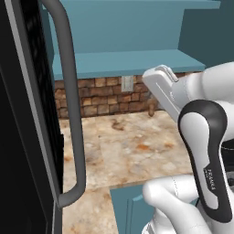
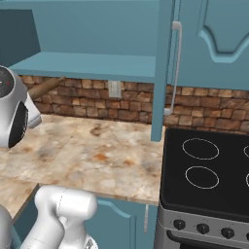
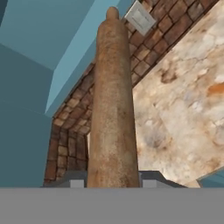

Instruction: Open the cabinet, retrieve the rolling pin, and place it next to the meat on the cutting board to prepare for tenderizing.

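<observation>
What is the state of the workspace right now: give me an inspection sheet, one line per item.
Surface: marbled beige counter, bare where visible.
Job's things: rolling pin clamped between the fingers, end sticking out past the arm in the right base view; cabinet open, teal shelf bare.
Clutter: nothing seen.
Gripper: gripper shut on the rolling pin, held above the counter.
Cables: nothing seen.
Surroundings: brick backsplash with wall outlet; black stove on the right; black appliance with grey handle on the left.
</observation>
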Robot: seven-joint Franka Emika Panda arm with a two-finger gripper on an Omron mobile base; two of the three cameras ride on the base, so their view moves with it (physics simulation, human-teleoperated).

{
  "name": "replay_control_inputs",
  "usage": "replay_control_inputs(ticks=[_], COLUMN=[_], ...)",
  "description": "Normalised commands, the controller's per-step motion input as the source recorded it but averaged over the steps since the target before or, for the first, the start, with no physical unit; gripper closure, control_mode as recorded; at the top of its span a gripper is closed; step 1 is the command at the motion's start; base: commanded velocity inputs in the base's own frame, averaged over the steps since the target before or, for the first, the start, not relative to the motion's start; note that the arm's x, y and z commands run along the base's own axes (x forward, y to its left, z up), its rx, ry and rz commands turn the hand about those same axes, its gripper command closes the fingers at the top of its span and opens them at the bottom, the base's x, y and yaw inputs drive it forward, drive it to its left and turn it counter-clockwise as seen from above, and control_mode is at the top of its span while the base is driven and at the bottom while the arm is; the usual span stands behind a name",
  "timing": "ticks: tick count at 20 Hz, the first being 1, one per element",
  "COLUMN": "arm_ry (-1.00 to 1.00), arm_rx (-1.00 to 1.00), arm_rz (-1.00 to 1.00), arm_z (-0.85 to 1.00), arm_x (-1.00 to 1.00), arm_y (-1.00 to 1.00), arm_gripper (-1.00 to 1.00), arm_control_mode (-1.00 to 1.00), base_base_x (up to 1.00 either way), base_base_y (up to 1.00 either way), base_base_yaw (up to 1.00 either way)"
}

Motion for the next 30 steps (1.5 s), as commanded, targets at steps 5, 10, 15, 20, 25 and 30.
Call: replay_control_inputs(ticks=[5, 10, 15, 20, 25, 30], arm_ry=[-0.02, 0.0, 0.0, 0.0, 0.0, 0.0], arm_rx=[0.0, 0.0, 0.0, 0.0, 0.0, 0.0], arm_rz=[0.0, 0.0, 0.0, 0.0, 0.0, 0.0], arm_z=[0.0, 0.0, 0.0, 0.0, 0.0, 0.0], arm_x=[-0.09, 0.0, 0.0, 0.0, 0.0, 0.0], arm_y=[-0.08, 0.0, 0.0, 0.0, 0.0, 0.0], arm_gripper=[1.0, 1.0, 1.0, 1.0, 1.0, 1.0], arm_control_mode=[1.0, 1.0, 1.0, 1.0, 1.0, 1.0], base_base_x=[-0.24, -0.64, -0.78, -0.74, -0.67, -0.56], base_base_y=[-0.15, -0.25, -0.07, -0.05, -0.22, -0.36], base_base_yaw=[0.0, 0.0, 0.0, 0.0, 0.0, 0.01])
